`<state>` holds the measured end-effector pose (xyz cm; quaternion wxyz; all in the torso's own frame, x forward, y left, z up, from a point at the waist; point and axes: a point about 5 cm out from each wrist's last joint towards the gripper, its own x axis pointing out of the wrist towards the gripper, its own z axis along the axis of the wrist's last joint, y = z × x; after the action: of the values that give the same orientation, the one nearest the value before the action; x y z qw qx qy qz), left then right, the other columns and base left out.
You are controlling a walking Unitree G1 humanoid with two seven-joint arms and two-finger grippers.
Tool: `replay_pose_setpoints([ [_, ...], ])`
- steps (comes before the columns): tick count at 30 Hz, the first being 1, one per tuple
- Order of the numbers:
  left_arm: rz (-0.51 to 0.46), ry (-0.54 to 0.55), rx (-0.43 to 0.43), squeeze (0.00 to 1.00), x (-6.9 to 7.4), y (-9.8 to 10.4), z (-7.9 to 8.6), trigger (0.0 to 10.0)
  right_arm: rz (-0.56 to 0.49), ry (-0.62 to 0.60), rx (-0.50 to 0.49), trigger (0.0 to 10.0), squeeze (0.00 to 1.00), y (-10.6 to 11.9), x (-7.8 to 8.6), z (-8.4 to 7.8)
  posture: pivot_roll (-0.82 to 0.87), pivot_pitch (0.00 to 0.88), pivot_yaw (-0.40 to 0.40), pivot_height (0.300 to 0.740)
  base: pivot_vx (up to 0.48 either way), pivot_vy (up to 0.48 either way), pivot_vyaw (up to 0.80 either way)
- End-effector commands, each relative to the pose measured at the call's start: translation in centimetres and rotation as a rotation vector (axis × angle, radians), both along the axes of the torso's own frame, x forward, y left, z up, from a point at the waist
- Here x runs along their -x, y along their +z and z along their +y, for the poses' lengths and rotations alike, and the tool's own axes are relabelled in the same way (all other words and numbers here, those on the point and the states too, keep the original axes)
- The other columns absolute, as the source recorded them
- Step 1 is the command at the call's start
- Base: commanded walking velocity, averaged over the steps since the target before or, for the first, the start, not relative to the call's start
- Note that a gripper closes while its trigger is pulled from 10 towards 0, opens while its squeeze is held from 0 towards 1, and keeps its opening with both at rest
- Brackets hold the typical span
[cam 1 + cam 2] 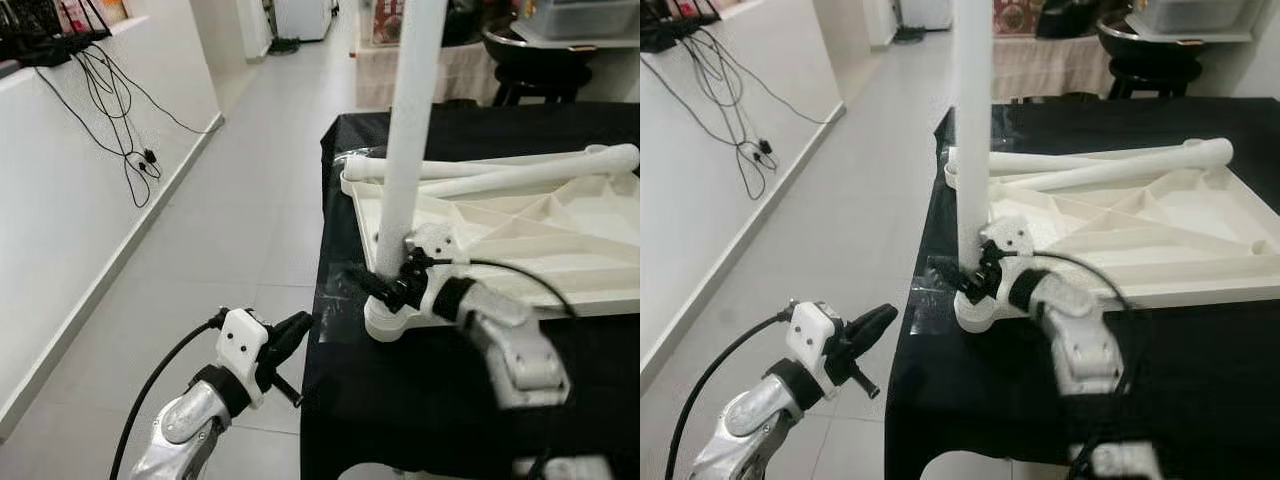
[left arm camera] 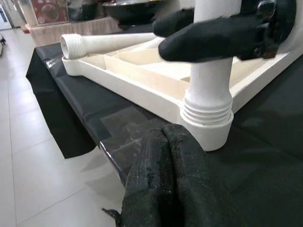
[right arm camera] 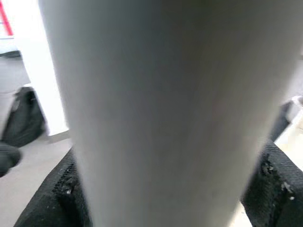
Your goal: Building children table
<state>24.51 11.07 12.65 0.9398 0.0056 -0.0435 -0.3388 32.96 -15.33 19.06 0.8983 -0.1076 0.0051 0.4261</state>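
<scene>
White plastic leg (image 1: pixel 412 120) stands upright in the upturned tabletop's (image 1: pixel 560 260) corner socket at the table's (image 1: pixel 420 400) left edge, clenched by the right tool (image 1: pixel 385 288) for screwing, while the left tool (image 1: pixel 290 345) idles closed beside that edge.

White plastic tabletop (image 1: pixel 560 250) lies upside down, ribbed underside up, centre-right of frame. One white leg (image 1: pixel 410 130) stands upright in its near-left corner socket, threads showing at the base. Two loose legs (image 1: pixel 500 172) lie flat across its far edge.
</scene>
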Motion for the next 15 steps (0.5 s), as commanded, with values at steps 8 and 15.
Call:
replay_pose_setpoints([
  [8,0.015,-0.011,0.014,0.00,0.0,-0.3,-0.4,10.0,0.111,0.185,0.003,0.0,0.00,-0.3,-2.6,0.4,0.02,0.062,0.045,0.740,0.000,0.000,0.00],
  [15,0.018,-0.015,0.021,0.00,-0.1,-0.2,-0.6,10.0,0.145,0.250,-0.016,0.0,0.00,-0.7,-2.2,-0.1,0.01,0.069,0.046,0.740,0.000,0.000,0.00],
])
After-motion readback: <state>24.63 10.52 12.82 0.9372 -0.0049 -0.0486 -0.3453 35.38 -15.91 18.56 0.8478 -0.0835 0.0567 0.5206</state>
